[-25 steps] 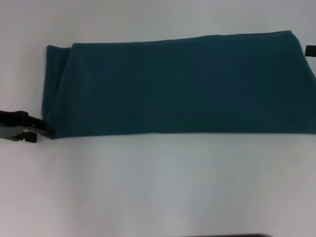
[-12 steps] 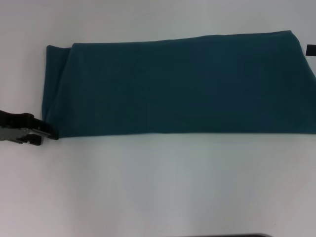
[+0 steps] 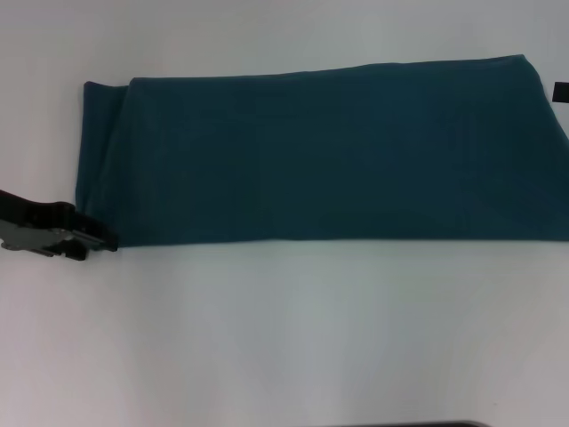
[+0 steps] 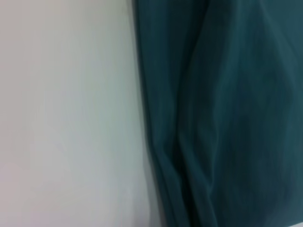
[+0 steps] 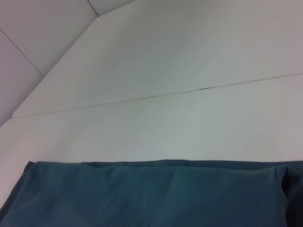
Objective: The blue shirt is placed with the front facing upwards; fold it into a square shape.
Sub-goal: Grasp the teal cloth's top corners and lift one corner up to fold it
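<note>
Creeping rightward, the left end effector [image 3: 100, 242] is reaching the blue shirt's [image 3: 329, 151] near-left corner on the tabletop [image 3: 293, 338]; its grip I cannot tell.

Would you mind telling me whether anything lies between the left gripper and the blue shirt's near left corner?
Nothing: in the head view the left gripper tip meets the blue shirt at that corner, no gap showing.

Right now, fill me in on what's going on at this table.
A blue shirt lies on the white table, already folded into a long band with plain fabric facing up; it is not yet a square. The left gripper is low at the band's near left corner, touching its edge, probably about to take that end for the next fold. Only a dark sliver of the right arm shows at the band's far right end.
</note>
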Robot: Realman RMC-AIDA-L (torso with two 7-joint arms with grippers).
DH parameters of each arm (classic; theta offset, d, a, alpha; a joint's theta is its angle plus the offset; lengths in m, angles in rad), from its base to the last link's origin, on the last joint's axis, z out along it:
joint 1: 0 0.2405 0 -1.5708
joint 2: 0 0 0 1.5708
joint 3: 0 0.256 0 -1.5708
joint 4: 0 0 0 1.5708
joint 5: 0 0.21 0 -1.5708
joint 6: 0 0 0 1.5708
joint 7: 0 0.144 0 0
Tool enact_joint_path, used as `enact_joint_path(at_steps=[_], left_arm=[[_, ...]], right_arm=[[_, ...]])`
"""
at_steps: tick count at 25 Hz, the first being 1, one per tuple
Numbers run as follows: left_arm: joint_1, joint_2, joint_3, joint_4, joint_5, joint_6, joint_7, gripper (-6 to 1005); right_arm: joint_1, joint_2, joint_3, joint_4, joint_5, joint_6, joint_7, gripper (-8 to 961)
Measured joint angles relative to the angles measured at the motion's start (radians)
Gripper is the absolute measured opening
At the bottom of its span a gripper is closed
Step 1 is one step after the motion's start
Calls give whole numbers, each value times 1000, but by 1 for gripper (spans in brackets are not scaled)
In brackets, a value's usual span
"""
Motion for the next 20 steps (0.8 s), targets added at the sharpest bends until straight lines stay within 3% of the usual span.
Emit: enact_joint_path(at_steps=[20], left_arm=[[-32, -8, 0, -2, -8, -43, 3, 594]], right_arm=[[-1, -3, 0, 0, 0, 0, 0, 884]])
